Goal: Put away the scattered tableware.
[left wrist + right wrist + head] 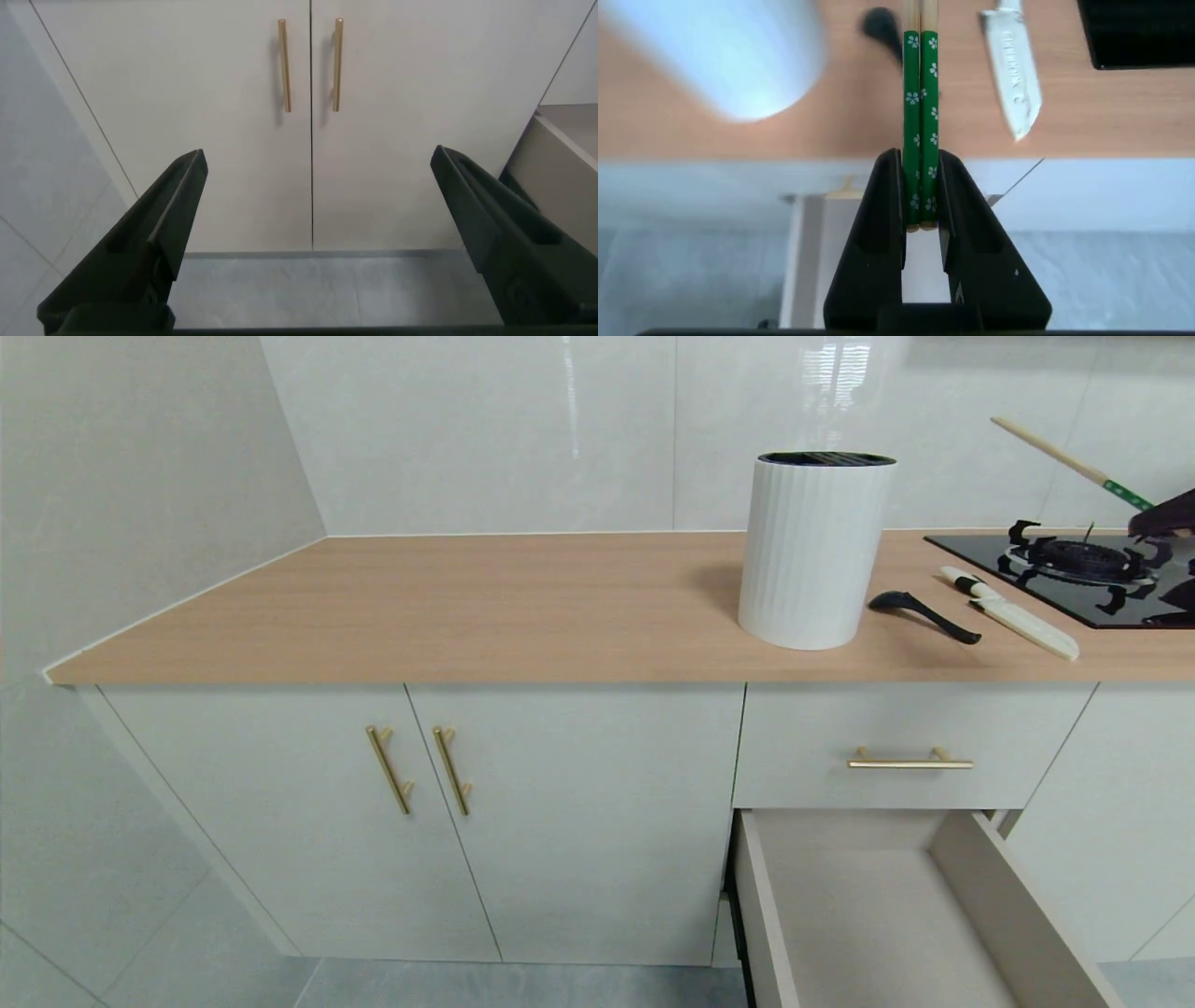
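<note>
The right end effector (pixel 921 168) is pinching the chopsticks (pixel 920 84), the left end effector (pixel 318 159) is hanging spread, and the knife (pixel 1013 613) and black spoon (pixel 922 614) are lying unstowed beside the white holder (pixel 814 551).

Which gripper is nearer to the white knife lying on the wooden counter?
Right. The right gripper, shut on green-ended wooden chopsticks, is above the wooden counter near the white knife; the left gripper is low, facing the white cabinet doors.
</note>
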Motion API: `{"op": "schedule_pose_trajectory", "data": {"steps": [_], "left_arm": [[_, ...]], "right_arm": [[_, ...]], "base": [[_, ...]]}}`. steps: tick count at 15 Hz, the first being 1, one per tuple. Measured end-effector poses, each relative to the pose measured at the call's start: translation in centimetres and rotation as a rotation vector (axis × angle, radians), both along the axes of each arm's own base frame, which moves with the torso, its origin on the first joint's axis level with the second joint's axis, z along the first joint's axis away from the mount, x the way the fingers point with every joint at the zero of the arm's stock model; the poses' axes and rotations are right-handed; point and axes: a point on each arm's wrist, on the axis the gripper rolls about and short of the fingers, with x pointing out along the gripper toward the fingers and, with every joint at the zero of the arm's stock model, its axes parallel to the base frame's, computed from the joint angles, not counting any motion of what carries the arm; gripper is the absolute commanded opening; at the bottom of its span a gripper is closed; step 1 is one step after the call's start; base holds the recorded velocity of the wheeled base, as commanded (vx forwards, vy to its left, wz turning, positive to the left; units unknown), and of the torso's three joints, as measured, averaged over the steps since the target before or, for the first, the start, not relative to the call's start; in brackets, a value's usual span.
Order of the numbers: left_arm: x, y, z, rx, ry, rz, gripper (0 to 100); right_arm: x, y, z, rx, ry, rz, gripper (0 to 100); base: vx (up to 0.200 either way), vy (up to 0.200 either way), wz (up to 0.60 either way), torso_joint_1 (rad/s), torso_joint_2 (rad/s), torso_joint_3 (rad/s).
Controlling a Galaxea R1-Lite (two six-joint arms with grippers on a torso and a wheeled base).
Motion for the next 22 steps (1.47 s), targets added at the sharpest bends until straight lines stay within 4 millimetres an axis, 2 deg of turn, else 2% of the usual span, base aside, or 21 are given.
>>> {"op": "schedule_pose_trajectory", "data": {"steps": [2, 4, 6, 8, 10, 13, 15, 19, 22], "left_arm": [[0.0, 0.0, 0.0, 0.0, 0.0, 0.0, 100], [0.0, 0.0, 0.0, 0.0, 0.0, 0.0, 100], [0.0, 0.0, 0.0, 0.0, 0.0, 0.0, 100], [0.0, 0.0, 0.0, -0.001, 0.0, 0.0, 100], [0.0, 0.0, 0.0, 0.0, 0.0, 0.0, 100], [0.0, 0.0, 0.0, 0.0, 0.0, 0.0, 100], [0.0, 0.0, 0.0, 0.0, 0.0, 0.0, 100], [0.0, 0.0, 0.0, 0.0, 0.0, 0.0, 100], [0.0, 0.0, 0.0, 0.0, 0.0, 0.0, 100]], "right_arm": [[-4.2, 0.4, -0.4, 0.001, 0.015, 0.083, 0], [-8.5, 1.0, -2.1, 0.004, 0.074, 0.16, 0], [-12.0, 1.5, -4.1, 0.004, 0.121, 0.229, 0], [-14.6, 1.7, -6.6, -0.002, 0.171, 0.289, 0], [-16.1, 1.8, -9.1, -0.007, 0.232, 0.329, 0], [-16.4, 1.8, -13.7, -0.013, 0.398, 0.347, 0], [-15.4, 2.1, -15.9, -0.014, 0.521, 0.346, 0], [-11.3, 2.9, -19.0, -0.009, 0.742, 0.335, 0], [-7.5, 3.6, -21.0, 0.04, 0.815, 0.276, 0]], "base": [[0.0, 0.0, 0.0, 0.0, 0.0, 0.0], [0.0, 0.0, 0.0, 0.0, 0.0, 0.0], [0.0, 0.0, 0.0, 0.0, 0.0, 0.0], [0.0, 0.0, 0.0, 0.0, 0.0, 0.0], [0.0, 0.0, 0.0, 0.0, 0.0, 0.0], [0.0, 0.0, 0.0, 0.0, 0.0, 0.0], [0.0, 0.0, 0.0, 0.0, 0.0, 0.0], [0.0, 0.0, 0.0, 0.0, 0.0, 0.0], [0.0, 0.0, 0.0, 0.0, 0.0, 0.0]]}}
